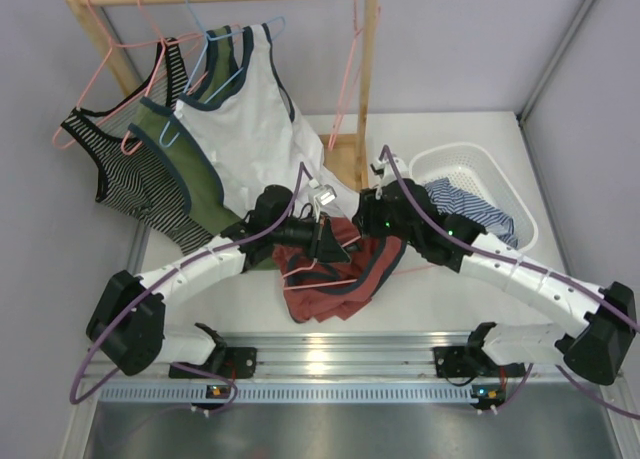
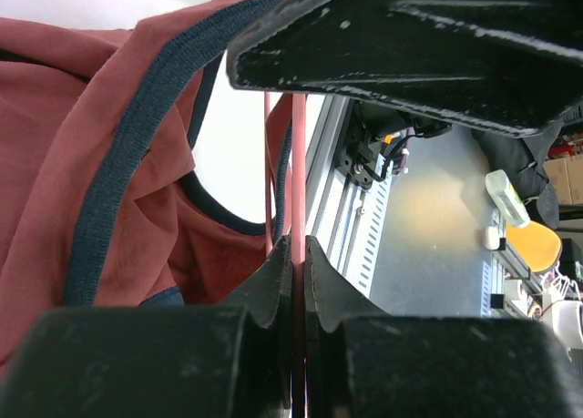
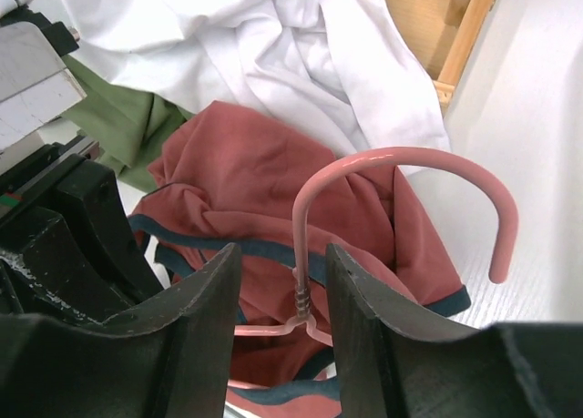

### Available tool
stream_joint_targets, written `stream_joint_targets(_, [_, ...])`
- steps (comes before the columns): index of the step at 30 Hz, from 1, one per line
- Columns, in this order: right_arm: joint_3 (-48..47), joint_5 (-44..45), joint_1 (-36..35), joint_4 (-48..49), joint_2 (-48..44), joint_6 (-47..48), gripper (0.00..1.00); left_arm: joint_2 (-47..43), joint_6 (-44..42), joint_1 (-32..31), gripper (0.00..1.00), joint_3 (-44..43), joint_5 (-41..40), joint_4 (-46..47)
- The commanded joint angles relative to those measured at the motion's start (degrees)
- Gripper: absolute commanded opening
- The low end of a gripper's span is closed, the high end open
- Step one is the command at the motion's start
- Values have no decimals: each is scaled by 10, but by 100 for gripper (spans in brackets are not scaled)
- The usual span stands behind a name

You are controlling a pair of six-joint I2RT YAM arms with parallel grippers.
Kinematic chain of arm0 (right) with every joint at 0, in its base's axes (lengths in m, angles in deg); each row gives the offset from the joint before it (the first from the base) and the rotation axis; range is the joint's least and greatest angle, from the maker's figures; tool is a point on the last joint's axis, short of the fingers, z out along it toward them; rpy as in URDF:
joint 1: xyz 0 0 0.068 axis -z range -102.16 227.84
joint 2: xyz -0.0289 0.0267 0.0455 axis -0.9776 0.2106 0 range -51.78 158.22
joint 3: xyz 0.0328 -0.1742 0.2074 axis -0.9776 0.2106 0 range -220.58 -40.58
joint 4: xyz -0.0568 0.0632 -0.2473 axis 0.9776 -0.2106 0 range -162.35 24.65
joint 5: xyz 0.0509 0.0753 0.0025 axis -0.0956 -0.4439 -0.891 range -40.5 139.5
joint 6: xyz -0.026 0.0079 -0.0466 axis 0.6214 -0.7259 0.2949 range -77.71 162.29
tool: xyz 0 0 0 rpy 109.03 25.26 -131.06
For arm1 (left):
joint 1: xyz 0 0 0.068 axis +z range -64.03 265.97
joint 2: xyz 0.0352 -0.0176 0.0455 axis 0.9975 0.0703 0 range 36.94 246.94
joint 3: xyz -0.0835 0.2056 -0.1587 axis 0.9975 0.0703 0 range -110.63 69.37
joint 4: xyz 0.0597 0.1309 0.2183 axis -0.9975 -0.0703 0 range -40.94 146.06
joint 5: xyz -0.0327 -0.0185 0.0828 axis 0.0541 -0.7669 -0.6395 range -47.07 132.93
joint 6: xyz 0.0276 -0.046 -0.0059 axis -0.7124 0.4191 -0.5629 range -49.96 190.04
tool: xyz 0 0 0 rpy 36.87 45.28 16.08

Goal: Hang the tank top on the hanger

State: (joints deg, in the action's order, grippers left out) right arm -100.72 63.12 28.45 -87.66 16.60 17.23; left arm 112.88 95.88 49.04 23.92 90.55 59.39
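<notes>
From above, I see both arms meeting over the rust-red tank top (image 1: pixel 325 284), which lies bunched on the table (image 1: pixel 450 314) near its front edge, with the pink hanger (image 1: pixel 410 271) lying in among it and one wire end poking out to the right; the left gripper (image 1: pixel 322 237) and right gripper (image 1: pixel 358 231) crowd together just above the cloth. On the left wrist camera, the left gripper (image 2: pixel 296 254) is clenched on the hanger's thin wire, with the shirt's navy-trimmed armhole draped just beside it. On the right wrist camera, the right gripper (image 3: pixel 282 286) is released, its jaws apart and straddling the twisted neck below the hook without pinching it, the shirt heaped behind. I judge the threading step is in hand, with the shirt not yet sitting on the hanger's shoulders; how much wire is inside the cloth I cannot tell. Next, I reckon, the right jaws must close on the neck so the left can let go and draw a strap over the wire
</notes>
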Motion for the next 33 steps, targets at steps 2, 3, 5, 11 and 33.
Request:
stream_joint_targets(2, [-26, -2, 0, 35, 11, 4, 41, -11, -8, -2, 0, -13, 19, 35])
stream_joint_targets(3, [-24, -1, 0, 36, 13, 3, 40, -11, -11, -1, 0, -16, 17, 33])
stream_joint_targets(5, [-23, -2, 0, 38, 16, 1, 37, -12, -12, -2, 0, -17, 15, 28])
stream_joint_targets(11, [-21, 14, 0, 30, 22, 1, 22, -11, -13, -1, 0, -18, 11, 24])
stream_joint_targets(33, [-51, 185, -25, -63, 50, 8, 0, -91, -17, -2, 43, -88, -320, -197])
